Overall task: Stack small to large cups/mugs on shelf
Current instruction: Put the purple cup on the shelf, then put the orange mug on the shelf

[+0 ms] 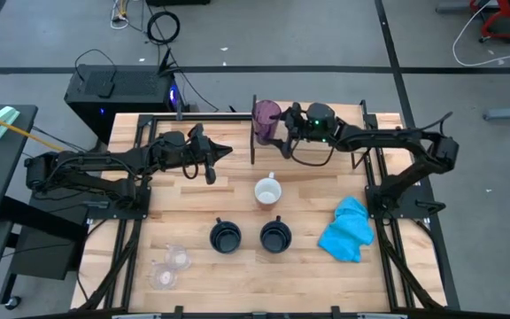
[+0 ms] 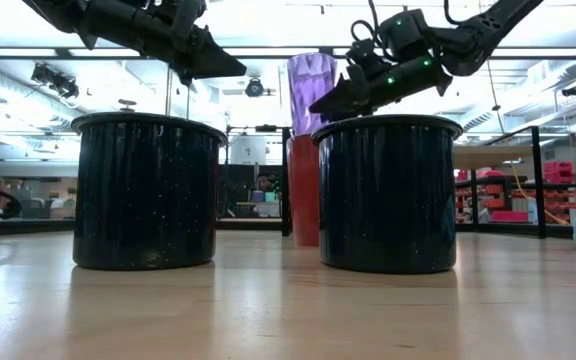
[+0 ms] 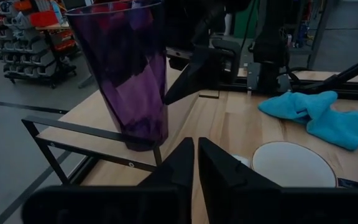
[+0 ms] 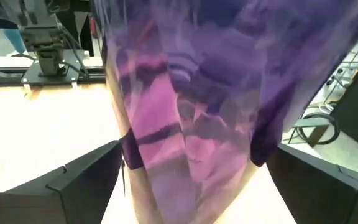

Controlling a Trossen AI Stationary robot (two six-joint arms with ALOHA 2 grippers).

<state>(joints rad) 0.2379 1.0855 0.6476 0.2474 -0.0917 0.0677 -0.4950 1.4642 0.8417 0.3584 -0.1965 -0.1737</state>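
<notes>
The purple tumbler [image 1: 266, 120] stands upright on its base on the shelf [image 1: 211, 124] at the table's far edge. My right gripper [image 1: 282, 127] is open at the tumbler; its fingers [image 4: 86, 180] stand on either side of the tumbler's wall [image 4: 191, 124]. I cannot tell whether they touch it. My left gripper [image 1: 227, 151] is shut and empty, left of the tumbler, pointing toward it [image 3: 129, 68]. The white mug [image 1: 266, 191], two navy mugs [image 1: 226, 237] [image 1: 275, 237] and two clear cups [image 1: 171, 266] stand on the tabletop.
A bright blue cloth [image 1: 348, 229] lies at the table's right. Thin black shelf uprights [image 1: 253, 133] stand just left of the tumbler, and a black rail [image 3: 92, 134] runs in front of it. In the low view the two navy mugs [image 2: 145, 190] [image 2: 388, 195] fill the foreground.
</notes>
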